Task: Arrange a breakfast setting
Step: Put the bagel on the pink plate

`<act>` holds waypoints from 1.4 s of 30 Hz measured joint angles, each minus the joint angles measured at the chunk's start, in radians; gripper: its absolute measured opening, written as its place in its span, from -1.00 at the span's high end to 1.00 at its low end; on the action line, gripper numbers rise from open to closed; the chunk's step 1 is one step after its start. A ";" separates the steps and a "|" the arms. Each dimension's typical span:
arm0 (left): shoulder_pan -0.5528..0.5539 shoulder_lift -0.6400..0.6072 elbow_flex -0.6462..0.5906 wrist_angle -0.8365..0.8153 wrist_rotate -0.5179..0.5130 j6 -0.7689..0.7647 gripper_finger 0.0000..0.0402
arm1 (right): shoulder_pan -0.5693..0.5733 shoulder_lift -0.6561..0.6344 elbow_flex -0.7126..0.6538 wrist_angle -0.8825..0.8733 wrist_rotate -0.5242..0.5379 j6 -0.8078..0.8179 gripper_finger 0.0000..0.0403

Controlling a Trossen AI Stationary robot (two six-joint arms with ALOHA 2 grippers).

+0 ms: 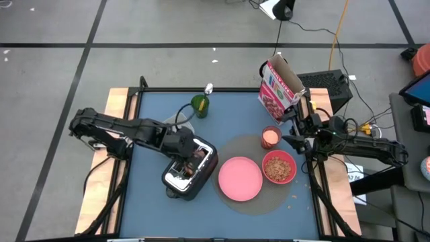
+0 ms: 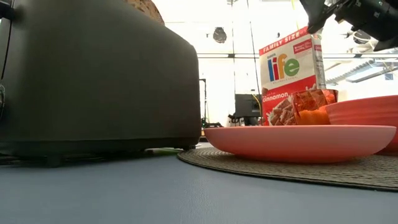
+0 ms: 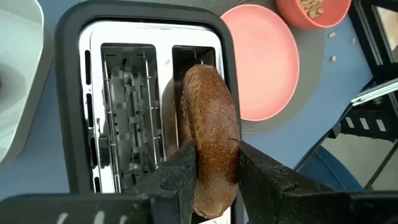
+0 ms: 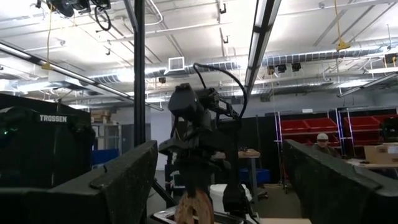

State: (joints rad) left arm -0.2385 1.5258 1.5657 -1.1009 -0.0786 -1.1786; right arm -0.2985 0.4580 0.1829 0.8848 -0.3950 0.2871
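1. The toaster (image 3: 149, 106) has the browned bread (image 3: 211, 130) in its slot, pinched by the left gripper (image 3: 211, 180).
2. The red bowl (image 1: 279, 167) holds cereal beside the empty pink plate (image 1: 240, 179).
3. The right gripper (image 1: 295, 138) hovers wide near the cup (image 1: 270, 137).

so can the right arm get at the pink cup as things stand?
Probably yes. The right gripper waits open at the table's right edge, just beside the pink cup. The cereal box stands behind the cup, the red bowl in front; neither blocks the approach.
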 joint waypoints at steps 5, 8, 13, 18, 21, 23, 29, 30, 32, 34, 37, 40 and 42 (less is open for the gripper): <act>0.003 -0.038 -0.001 -0.004 0.002 0.000 0.45 | 0.000 0.020 0.000 -0.001 -0.001 0.012 -0.67; 0.003 -0.060 -0.001 -0.005 0.002 0.000 0.45 | 0.000 0.036 0.000 0.000 -0.002 0.015 -0.67; 0.003 -0.095 -0.001 -0.004 0.002 0.007 0.45 | 0.000 0.060 0.000 0.000 -0.002 0.015 -0.67; 0.003 -0.114 -0.001 -0.003 0.002 0.006 0.45 | 0.000 0.082 0.000 0.000 -0.002 0.015 -0.67; 0.003 -0.123 -0.001 0.003 0.002 0.006 0.45 | 0.000 0.094 0.000 0.000 -0.002 0.015 -0.67; 0.003 -0.127 -0.001 0.005 0.002 0.006 0.45 | 0.000 0.103 0.000 0.000 -0.002 0.015 -0.67; 0.003 -0.139 -0.001 0.046 0.002 0.006 0.45 | 0.000 0.118 0.000 0.002 -0.001 0.015 -0.67; 0.003 -0.141 -0.001 0.069 0.002 0.010 0.45 | 0.000 0.117 0.000 0.002 -0.001 0.015 -0.67; 0.003 -0.144 -0.001 0.110 0.002 0.024 0.45 | 0.000 0.119 0.000 0.004 -0.001 0.016 -0.67; 0.003 -0.147 -0.001 0.179 0.001 0.044 0.45 | 0.000 0.119 0.000 0.006 -0.001 0.015 -0.67; 0.003 -0.146 -0.001 0.277 -0.001 0.091 0.45 | 0.000 0.120 0.000 0.008 0.000 0.015 -0.67; 0.003 -0.141 -0.001 0.372 -0.001 0.131 0.45 | 0.000 0.120 0.000 0.014 0.000 0.015 -0.67; 0.005 -0.135 -0.001 0.423 -0.001 0.152 0.45 | 0.000 0.120 0.000 0.016 0.000 0.015 -0.67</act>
State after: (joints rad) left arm -0.2333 1.3910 1.5646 -0.6777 -0.0799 -1.0261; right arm -0.2981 0.5777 0.1831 0.9009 -0.3950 0.3023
